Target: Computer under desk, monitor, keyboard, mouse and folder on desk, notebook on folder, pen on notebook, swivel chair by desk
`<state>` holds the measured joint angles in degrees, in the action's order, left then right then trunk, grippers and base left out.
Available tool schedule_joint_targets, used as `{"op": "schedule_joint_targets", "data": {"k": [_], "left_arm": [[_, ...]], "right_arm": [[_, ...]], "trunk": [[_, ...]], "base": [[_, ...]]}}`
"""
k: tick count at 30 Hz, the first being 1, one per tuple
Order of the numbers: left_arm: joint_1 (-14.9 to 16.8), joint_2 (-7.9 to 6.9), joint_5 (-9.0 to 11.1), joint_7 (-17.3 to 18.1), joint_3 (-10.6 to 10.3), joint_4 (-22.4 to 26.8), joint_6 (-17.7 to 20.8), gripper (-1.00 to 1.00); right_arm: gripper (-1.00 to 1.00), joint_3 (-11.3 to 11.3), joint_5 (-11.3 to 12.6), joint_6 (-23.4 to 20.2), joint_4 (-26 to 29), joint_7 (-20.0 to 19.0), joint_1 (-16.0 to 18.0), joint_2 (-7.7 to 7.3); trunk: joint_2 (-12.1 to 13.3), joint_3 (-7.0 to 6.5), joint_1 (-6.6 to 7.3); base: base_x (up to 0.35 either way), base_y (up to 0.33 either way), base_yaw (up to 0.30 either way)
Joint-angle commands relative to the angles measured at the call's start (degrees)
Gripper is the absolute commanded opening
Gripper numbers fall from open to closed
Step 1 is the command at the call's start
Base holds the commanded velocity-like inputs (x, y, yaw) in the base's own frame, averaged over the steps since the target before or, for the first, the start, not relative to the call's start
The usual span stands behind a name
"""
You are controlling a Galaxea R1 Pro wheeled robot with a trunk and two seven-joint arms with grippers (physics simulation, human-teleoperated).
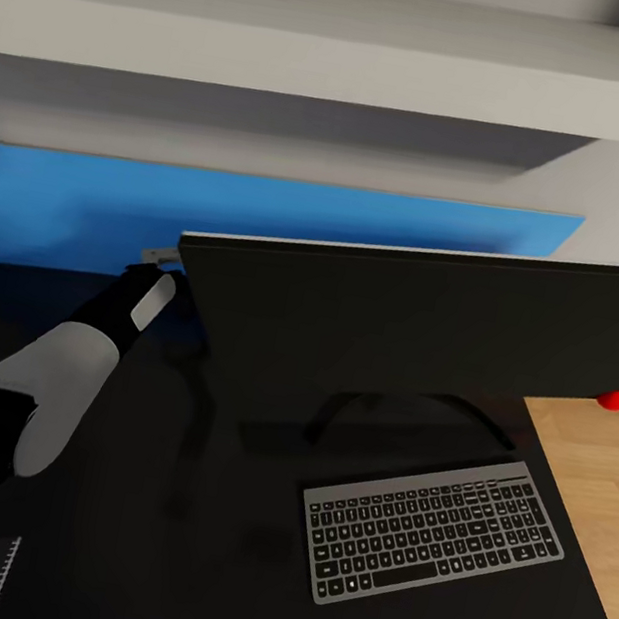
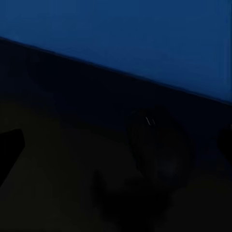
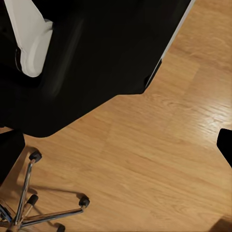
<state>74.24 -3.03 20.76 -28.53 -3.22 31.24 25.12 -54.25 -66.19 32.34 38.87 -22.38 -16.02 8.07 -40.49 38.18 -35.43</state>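
Nearest the head camera, at 8 o'clock, the robot's white and black left arm reaches forward across the black desk top toward the left edge of the wide black flat monitor.

The thing ahead of the left gripper appears to be the dark, rounded computer mouse. In the left wrist view it is dim and hard to read, sitting on the desk just before the bright blue wall panel. It seems to lie at the back of the desk beside the monitor's left edge, which would explain the long reach. The left gripper is spread wide, one dark fingertip at each side of the view. The mouse sits ahead of the fingers and apart from them, nearer one finger than the other. It is not gripped.

Outward from there, the monitor stands upright at the centre of the head view. The flat grey keyboard with black keys lies in front of it at 5 o'clock, angled slightly.

The right gripper hangs beyond the desk over the light wooden floor, idle, its fingers also wide apart and holding nothing. Near it is the swivel chair's chrome wheeled base.
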Motion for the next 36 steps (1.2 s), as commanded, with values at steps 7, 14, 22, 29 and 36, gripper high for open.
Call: {"op": "schedule_joint_targets", "data": {"k": [7, 14, 22, 29, 36], "left_arm": [[-0.3, -0.06, 0.7, 0.3, -0.2, 1.1, 0.8, 1.00], [-0.3, -0.05, 0.8, 1.0, -0.1, 1.0, 1.0, 1.00], [-0.3, 0.02, 0.8, 1.4, -0.1, 0.8, 1.0, 1.00], [-0.6, 0.10, 0.7, 1.4, -0.4, 1.1, 0.9, 1.00], [-0.6, 0.10, 0.3, 0.8, -0.6, 1.2, 1.0, 1.00]], "right_arm": [[1.00, -0.3, -0.3, 0.3, 0.2, -0.4, 0.0, 0.04], [1.00, -0.3, -0.3, 0.3, 0.2, -0.4, 0.0, 0.02], [1.00, -0.3, -0.3, 0.7, 0.2, -0.4, 0.0, 0.01], [1.00, -0.3, -0.3, 0.9, 0.2, -0.4, 0.0, 0.01], [1.00, -0.3, -0.4, 1.0, 0.2, -0.4, 0.0, 0.01]], "trunk": [[-2.9, 1.89, -1.56], [-5.7, 3.62, -3.09], [-7.7, 4.69, -4.19], [-7.7, 4.70, -4.19], [-7.7, 4.70, -4.19]], "base": [[0.000, 0.000, 0.000], [0.000, 0.000, 0.000], [0.000, 0.000, 0.000], [0.000, 0.000, 0.000], [0.000, 0.000, 0.000]]}}
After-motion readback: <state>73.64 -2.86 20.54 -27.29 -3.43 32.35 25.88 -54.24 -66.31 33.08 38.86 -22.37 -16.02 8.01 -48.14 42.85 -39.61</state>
